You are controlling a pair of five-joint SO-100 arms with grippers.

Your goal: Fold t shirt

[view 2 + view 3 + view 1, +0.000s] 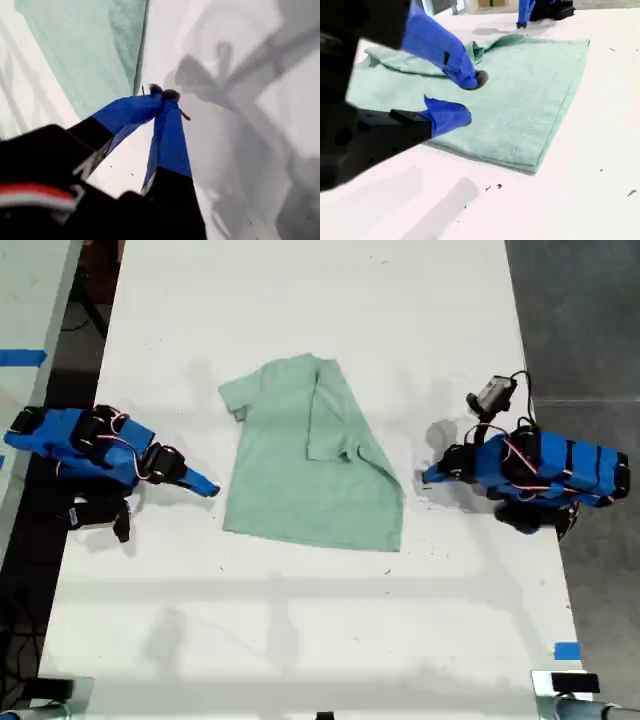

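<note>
The pale mint-green t shirt (290, 480) lies flat mid-table, its side at the exterior view's right folded inward over the body. My second gripper (208, 488) sits at the exterior view's left, just off the shirt's lower corner on that side. It is open (465, 97) with nothing between its fingers, and the shirt (520, 95) spreads beyond it. My first gripper (428, 478) rests at the exterior view's right, a short gap from the shirt's edge. Its tips (162, 95) are shut on nothing, close above the bare table, with the shirt (85, 45) ahead.
The white table (300, 620) has its edges close behind both arm bases. Blue tape (567, 650) marks its lower corner at the exterior view's right. Dark floor (590, 320) lies beyond that side. Small dark specks (492, 187) dot the table.
</note>
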